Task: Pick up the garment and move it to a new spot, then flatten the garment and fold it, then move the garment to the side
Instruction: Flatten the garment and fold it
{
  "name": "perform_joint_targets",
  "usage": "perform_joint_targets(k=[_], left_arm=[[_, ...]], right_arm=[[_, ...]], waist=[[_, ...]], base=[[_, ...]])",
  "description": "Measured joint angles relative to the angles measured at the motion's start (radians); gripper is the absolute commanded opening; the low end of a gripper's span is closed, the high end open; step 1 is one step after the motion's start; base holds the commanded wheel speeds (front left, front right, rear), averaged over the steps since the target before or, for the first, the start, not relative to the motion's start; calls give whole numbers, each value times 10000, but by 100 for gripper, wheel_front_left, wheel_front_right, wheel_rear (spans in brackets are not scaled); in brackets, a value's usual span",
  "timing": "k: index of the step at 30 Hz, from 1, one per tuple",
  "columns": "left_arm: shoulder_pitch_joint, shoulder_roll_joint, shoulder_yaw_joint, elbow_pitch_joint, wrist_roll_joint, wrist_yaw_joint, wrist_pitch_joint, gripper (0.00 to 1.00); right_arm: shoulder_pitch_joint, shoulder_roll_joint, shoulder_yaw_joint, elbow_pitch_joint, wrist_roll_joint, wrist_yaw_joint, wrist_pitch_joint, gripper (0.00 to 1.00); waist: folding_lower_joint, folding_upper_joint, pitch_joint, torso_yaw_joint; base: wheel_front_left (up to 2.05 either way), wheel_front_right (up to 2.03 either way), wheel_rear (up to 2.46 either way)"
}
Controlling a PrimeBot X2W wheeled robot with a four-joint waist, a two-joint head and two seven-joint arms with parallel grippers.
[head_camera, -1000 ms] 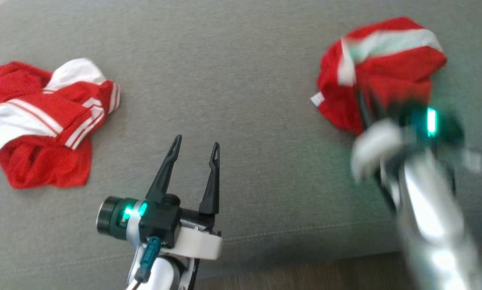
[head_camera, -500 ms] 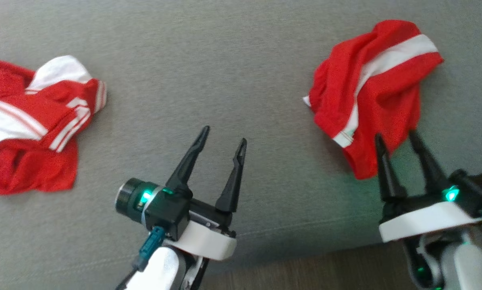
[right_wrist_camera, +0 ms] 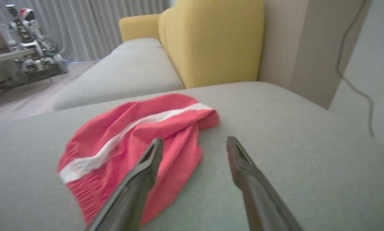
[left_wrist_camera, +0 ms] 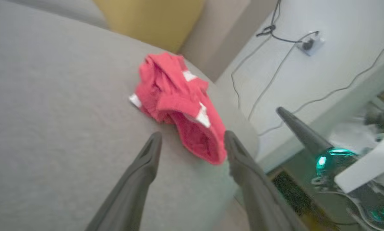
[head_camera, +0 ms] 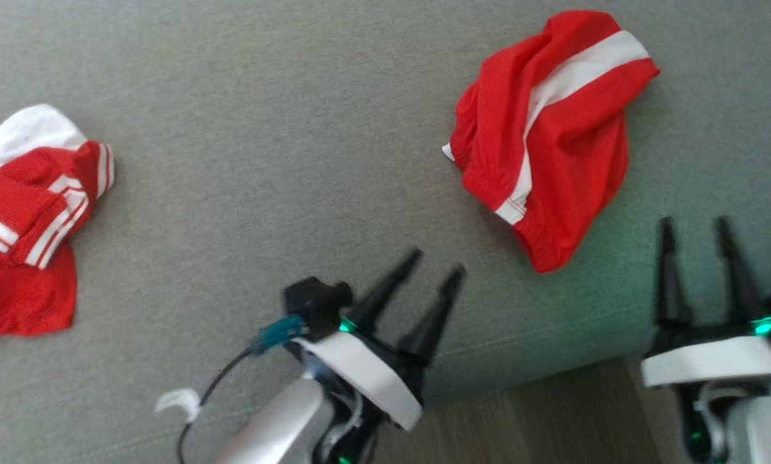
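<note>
reaching for the red shorts [head_camera: 553, 142] from here could catch only one layer, since they lie bunched on the grey sofa cushion [head_camera: 295, 116], toward its right front corner; a shallow pinch would likely lift them twisted rather than spread. the second red garment [head_camera: 24, 212] lies well apart on the left and might be mistaken for the target. the right end effector [head_camera: 693, 222] hovers off to the right of the shorts, clear of the near hem, fingers apart and empty, pointing up the head view. the left end effector [head_camera: 438, 261] angles toward the shorts, fingers also apart, holding nothing.
</note>
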Motion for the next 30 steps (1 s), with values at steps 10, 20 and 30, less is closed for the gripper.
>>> perform_joint_targets(k=[10, 20, 30], left_arm=[[-1803, -31, -1687, 1003, -2775, 178, 261, 100], [-2772, -21, -1992, 1655, -3193, 757, -186, 100], [-3061, -21, -1542, 1549, -3147, 915, -198, 0]], right_arm=[[-459, 23, 21, 832, 138, -2, -290, 100], [-649, 23, 63, 786, 318, -2, -316, 100], [-825, 23, 27, 788, 353, -2, -316, 100]], waist=[[0, 0, 423, -1120], [0, 0, 908, -1527], [1, 0, 1063, -1691]], base=[[0, 0, 0], [0, 0, 0], [0, 0, 0]])
